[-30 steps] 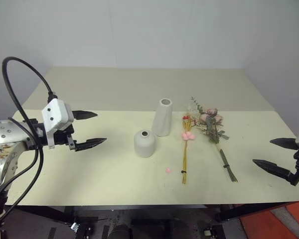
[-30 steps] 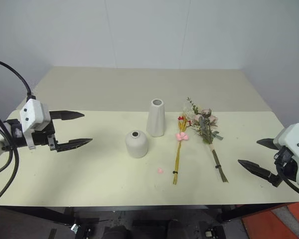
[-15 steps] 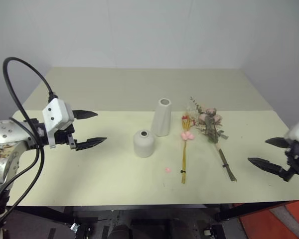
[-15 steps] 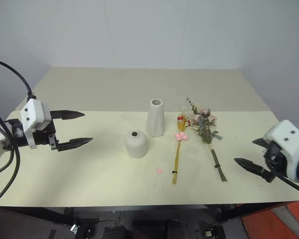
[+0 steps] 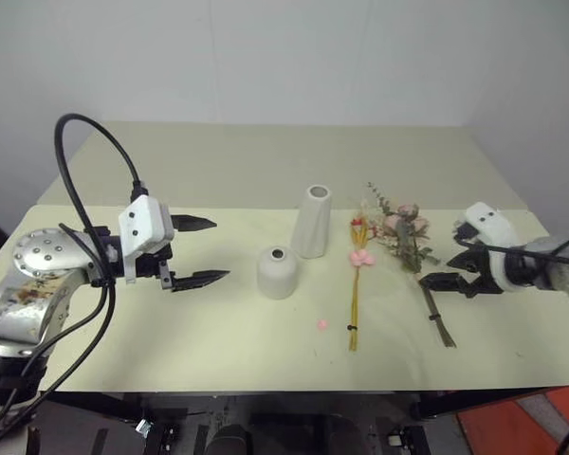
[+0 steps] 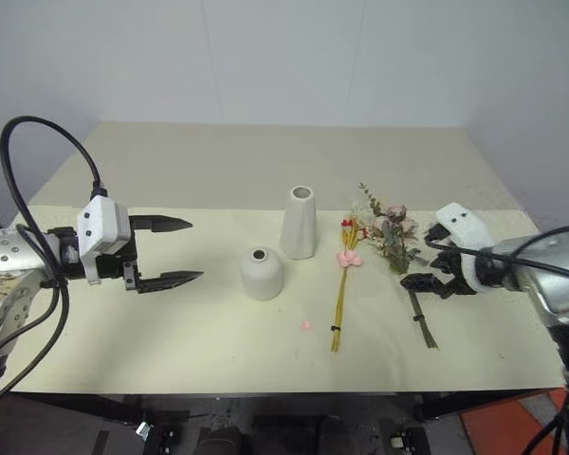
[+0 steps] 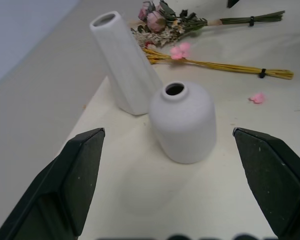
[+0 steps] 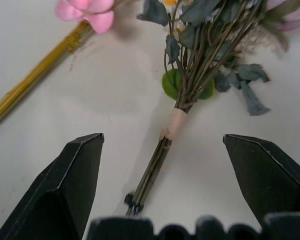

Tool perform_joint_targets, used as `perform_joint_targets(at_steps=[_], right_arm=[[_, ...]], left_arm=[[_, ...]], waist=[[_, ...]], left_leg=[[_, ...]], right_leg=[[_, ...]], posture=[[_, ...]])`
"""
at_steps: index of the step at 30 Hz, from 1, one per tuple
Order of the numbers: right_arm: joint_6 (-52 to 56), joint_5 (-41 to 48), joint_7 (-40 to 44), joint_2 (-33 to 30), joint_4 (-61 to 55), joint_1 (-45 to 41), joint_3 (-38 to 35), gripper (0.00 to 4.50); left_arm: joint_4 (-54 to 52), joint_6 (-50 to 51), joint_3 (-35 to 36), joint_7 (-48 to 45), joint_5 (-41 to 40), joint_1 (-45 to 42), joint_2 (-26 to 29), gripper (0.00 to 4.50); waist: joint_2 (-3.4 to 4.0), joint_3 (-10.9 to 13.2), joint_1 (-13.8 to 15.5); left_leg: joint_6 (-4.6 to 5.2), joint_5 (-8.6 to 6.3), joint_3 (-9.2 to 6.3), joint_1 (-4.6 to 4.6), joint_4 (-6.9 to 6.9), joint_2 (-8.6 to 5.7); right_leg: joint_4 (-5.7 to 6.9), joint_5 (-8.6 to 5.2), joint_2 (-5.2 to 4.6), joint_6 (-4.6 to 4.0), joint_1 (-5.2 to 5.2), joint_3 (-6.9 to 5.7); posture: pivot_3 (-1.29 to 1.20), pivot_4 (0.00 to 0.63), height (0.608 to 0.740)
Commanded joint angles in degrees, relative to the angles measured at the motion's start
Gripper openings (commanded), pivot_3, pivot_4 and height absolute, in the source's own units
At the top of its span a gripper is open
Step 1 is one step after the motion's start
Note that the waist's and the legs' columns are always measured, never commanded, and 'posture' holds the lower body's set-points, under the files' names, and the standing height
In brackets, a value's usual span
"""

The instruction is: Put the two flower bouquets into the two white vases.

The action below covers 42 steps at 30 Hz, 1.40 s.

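A: Status of R gripper [image 6: 427, 270]?
B: Jaws spread wide, nothing gripped, straddling rose bouquet [image 6: 395, 248] stems nr table [image 6: 171, 351] right edge.
A: L gripper [image 6: 175, 252]?
B: Spread, empty, facing squat vase [image 6: 262, 273], mid-table.

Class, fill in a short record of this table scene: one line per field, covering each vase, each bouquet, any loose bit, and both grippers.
Tall vase: upright, empty.
Squat vase: upright, empty, in front of the tall one, toward the robot's left.
Wheat bundle: flat on the table, right of the vases.
Rose bouquet: flat on the table, right of the wheat.
Pink petal: loose near the table's front.
Left gripper: open, facing the squat vase.
Right gripper: open, over the rose stems.
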Motion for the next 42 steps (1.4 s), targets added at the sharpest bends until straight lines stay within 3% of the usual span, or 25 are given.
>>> perform_joint_targets(at_steps=[1, 6, 8, 20, 29, 32, 36, 42], right_arm=[[0.06, -2.77, -0.50, 1.80, 6.49, -3.81, 1.90, 4.50], [-2.11, -5.62, 0.64, 4.74, 13.49, -7.02, 5.14, 4.50], [-2.69, -6.92, -0.06, 6.42, 16.17, -8.37, 5.40, 4.11], [-4.18, -10.96, 2.45, 9.28, 21.01, -12.01, 7.28, 0.17], [-6.55, -14.65, -3.48, 10.45, 19.90, -12.08, 4.87, 0.16], [-16.30, -15.89, -14.22, 12.80, 14.99, -11.35, -3.73, 0.16], [-37.51, -15.78, -28.49, 19.96, 7.54, -9.58, -16.01, 0.16], [-49.00, -0.69, -28.38, 32.49, -0.47, -9.73, -28.57, 0.16]], left_arm=[[-2.81, 0.34, 1.53, 1.17, -1.20, 0.25, -0.41, 4.47], [-3.21, 0.16, 1.87, 1.62, -1.20, 0.95, -0.27, 4.47], [-3.18, 0.10, 1.98, 1.68, -1.03, 1.41, 0.00, 4.50], [-4.91, 1.40, 1.41, 3.41, -1.34, 1.92, -0.75, 4.50], [-4.12, 1.04, 1.39, 3.27, -0.21, 1.71, -0.09, 4.50], [-3.97, 0.96, 1.77, 3.11, 0.05, 1.86, 0.41, 4.50], [-3.75, 1.10, 2.28, 3.07, -0.05, 2.04, 0.92, 4.50], [-2.30, 0.23, 1.70, 2.32, 0.88, 1.15, 1.50, 4.50]], waist=[[0.00, 0.00, 0.11], [0.02, 0.01, 0.09], [0.02, 0.01, -0.03], [0.05, 0.03, -0.08], [0.05, 0.03, -0.10], [0.07, 0.04, -0.17], [0.13, 0.07, -0.40], [0.13, 0.08, -0.24]], left_leg=[[0.00, 0.00, -0.01, -0.05, 0.00, 0.00], [0.00, 0.00, -0.02, -0.04, 0.00, 0.00], [0.00, 0.00, -0.01, -0.02, 0.00, 0.01], [0.00, 0.01, -0.01, 0.00, 0.00, 0.01], [-0.01, 0.01, -0.01, 0.01, 0.01, 0.01], [-0.04, 0.03, 0.00, 0.00, 0.00, 0.00], [-0.06, 0.04, 0.01, -0.01, -0.05, 0.02], [-0.07, 0.04, -0.05, 0.00, -0.05, 0.03]], right_leg=[[0.02, 0.00, 0.00, 0.00, -0.05, -0.02], [0.03, 0.01, 0.00, -0.01, -0.04, -0.02], [0.03, 0.01, 0.02, -0.01, -0.04, -0.02], [0.06, 0.03, 0.04, -0.03, -0.04, -0.02], [0.10, 0.05, 0.04, -0.04, -0.04, -0.02], [0.11, 0.05, 0.03, -0.04, -0.06, -0.01], [0.16, 0.07, 0.06, -0.04, -0.14, 0.02], [0.15, 0.09, 0.05, -0.05, -0.10, -0.02]], posture=[[0.00, 0.150, 0.740], [0.00, 0.150, 0.740], [0.00, 0.150, 0.740], [0.00, 0.150, 0.740], [0.00, 0.150, 0.740], [0.00, 0.150, 0.740], [0.00, 0.150, 0.740], [0.00, 0.150, 0.740]])
